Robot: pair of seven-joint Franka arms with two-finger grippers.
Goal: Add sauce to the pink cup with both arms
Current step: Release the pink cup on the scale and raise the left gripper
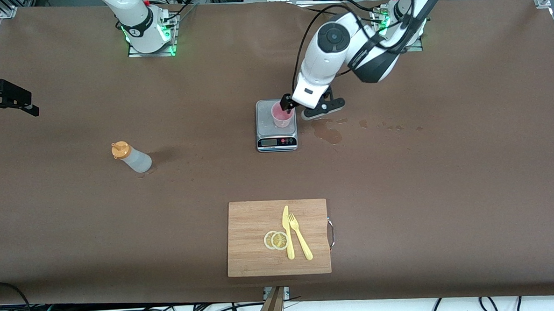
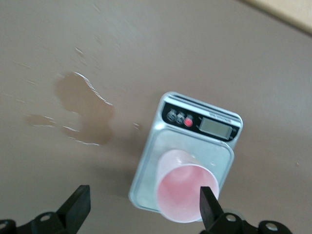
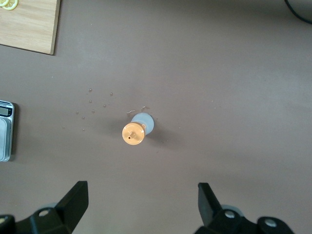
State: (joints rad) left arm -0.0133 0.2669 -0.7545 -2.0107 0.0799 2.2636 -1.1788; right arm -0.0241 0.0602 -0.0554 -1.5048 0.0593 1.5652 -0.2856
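Observation:
The pink cup (image 1: 281, 117) stands upright on a small silver scale (image 1: 264, 121) in the middle of the table; it also shows in the left wrist view (image 2: 183, 192). My left gripper (image 1: 305, 108) hangs low over the scale's edge, open and empty (image 2: 145, 207). One of its fingertips (image 2: 208, 202) is over the cup's rim and the other is over bare table. The sauce bottle (image 1: 132, 158) stands by itself toward the right arm's end of the table. My right gripper (image 3: 142, 202) is open and empty, high above the table beside the bottle's orange cap (image 3: 133, 134).
A wet stain (image 1: 327, 133) lies on the brown table beside the scale. A wooden cutting board (image 1: 252, 240) with a yellow knife (image 1: 287, 232), a fork (image 1: 300, 236) and lemon slices (image 1: 276, 240) lies nearer the front camera. A black device (image 1: 3, 97) juts in at the right arm's end.

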